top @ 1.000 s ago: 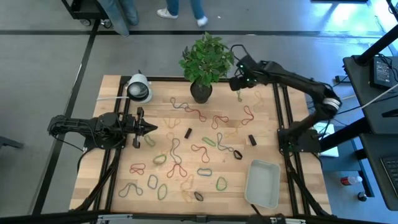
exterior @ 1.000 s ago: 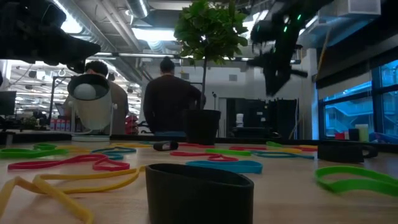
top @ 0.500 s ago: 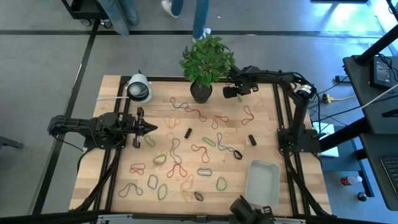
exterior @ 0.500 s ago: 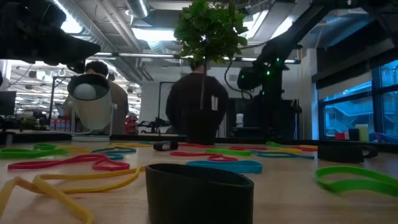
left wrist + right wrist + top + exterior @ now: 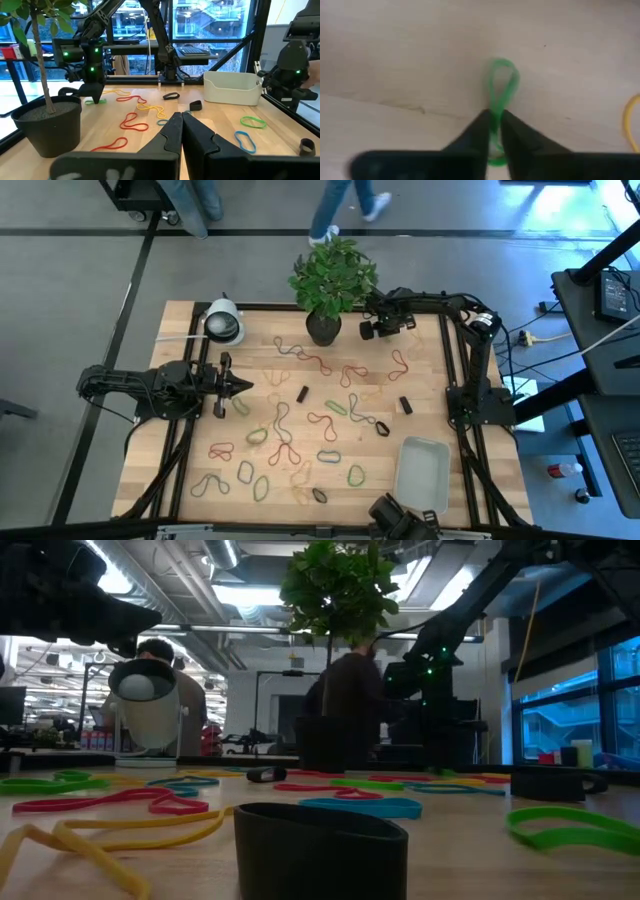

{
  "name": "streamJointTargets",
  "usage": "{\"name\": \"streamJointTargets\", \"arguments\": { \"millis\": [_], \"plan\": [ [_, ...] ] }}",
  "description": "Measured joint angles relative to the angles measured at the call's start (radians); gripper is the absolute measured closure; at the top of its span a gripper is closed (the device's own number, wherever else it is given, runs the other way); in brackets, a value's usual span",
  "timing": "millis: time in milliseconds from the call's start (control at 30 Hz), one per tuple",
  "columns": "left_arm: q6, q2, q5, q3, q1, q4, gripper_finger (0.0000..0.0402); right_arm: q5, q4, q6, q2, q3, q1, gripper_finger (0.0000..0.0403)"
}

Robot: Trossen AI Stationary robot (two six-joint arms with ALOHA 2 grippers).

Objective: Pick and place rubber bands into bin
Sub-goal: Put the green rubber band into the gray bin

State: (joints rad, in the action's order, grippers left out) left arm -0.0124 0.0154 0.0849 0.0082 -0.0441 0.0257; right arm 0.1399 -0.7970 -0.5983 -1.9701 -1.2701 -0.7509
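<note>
While rubber bands litter the table, bin holds none.

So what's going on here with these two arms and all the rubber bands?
The right claw is down at the far side of the table beside the plant pot, pinching a green rubber band against the wood. The left claw waits shut at the left side. Many rubber bands lie scattered, and the bin looks empty.
</note>
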Motion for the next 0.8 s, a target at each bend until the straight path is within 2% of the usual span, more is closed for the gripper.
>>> {"name": "streamJointTargets", "arguments": {
  "millis": [200,367,600,800],
  "plan": [
    [0.000,0.000,0.000,0.000,0.000,0.000,0.0398,0.001,-0.062,0.001,0.012,0.001,0.011,0.0397],
    [0.000,0.000,0.000,0.000,0.000,0.000,0.0398,0.035,-0.100,0.000,0.094,0.001,0.047,0.0399],
    [0.000,0.000,0.000,0.000,0.000,0.000,0.0398,0.126,-0.261,-0.068,0.324,0.001,0.118,0.0401],
    [0.000,0.000,0.000,0.000,0.000,0.000,0.0398,0.130,-0.433,-0.221,0.555,0.001,0.244,0.0401]
  ]
}}
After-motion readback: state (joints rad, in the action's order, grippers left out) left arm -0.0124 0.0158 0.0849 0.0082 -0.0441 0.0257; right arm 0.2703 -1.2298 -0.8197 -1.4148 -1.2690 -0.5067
